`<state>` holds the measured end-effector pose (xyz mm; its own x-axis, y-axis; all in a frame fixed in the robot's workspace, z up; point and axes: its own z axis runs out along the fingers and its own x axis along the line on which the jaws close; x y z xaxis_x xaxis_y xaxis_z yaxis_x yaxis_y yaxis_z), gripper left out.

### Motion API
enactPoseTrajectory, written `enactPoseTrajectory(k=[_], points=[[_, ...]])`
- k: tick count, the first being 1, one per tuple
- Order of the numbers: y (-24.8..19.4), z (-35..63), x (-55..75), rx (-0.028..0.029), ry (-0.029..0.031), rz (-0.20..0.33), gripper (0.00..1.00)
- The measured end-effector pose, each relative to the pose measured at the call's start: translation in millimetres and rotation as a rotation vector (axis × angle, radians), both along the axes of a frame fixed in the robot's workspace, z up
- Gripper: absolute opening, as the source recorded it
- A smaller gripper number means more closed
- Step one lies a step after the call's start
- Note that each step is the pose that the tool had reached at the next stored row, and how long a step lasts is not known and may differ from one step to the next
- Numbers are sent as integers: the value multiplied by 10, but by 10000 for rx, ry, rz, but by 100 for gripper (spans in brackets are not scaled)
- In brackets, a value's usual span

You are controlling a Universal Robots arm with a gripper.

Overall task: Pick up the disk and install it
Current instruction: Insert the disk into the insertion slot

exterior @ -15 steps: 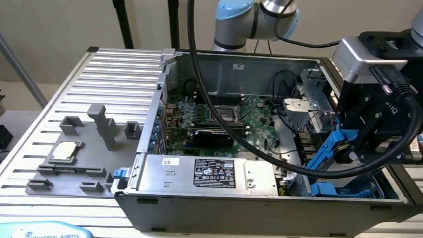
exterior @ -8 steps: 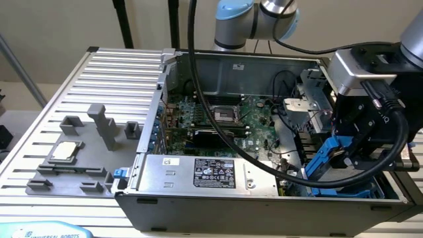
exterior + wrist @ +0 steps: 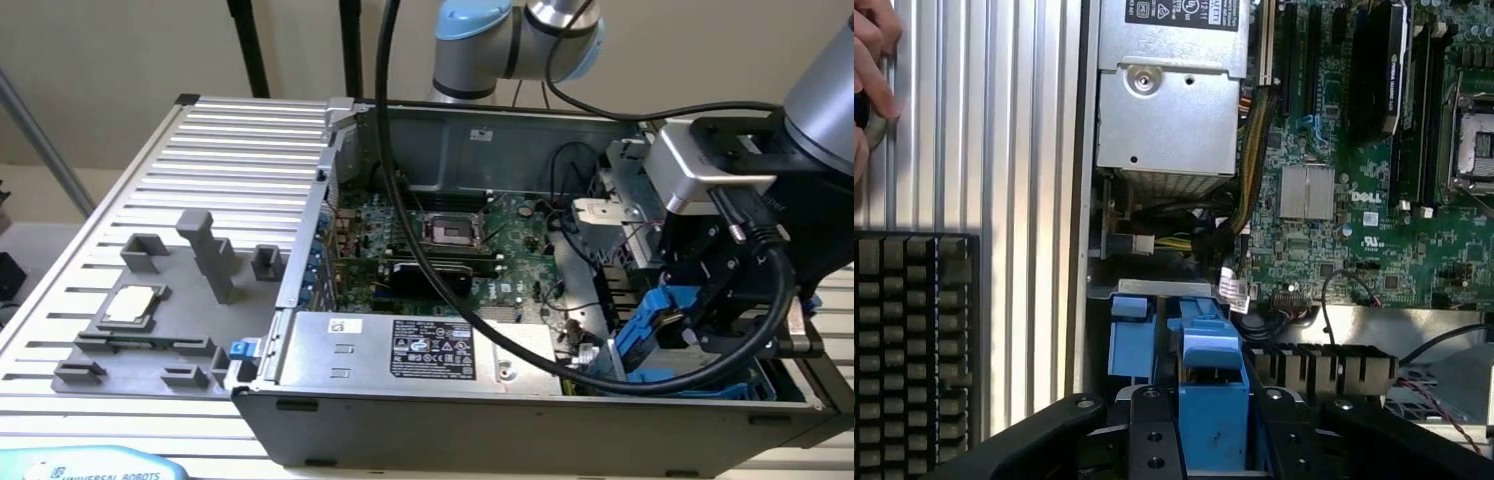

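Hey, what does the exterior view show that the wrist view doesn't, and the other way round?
The exterior view adds the grey fixture tray beside the computer case, with a small square processor chip on it, and the arm's blue-capped joint. The wrist view adds a person's hand on the ribbed table and a black keyboard. Both share the motherboard, the grey power supply box, and the gripper closed on the blue-framed disk.
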<state>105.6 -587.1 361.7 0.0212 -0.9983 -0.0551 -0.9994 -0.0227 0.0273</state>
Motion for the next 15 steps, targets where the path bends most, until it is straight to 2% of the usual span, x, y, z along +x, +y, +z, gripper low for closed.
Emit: enactPoseTrajectory(k=[5,6,15], points=[[0,-6,0,1,1,3,34],[0,-6,0,1,0,2,40],[0,25,47,1,0,2,40]])
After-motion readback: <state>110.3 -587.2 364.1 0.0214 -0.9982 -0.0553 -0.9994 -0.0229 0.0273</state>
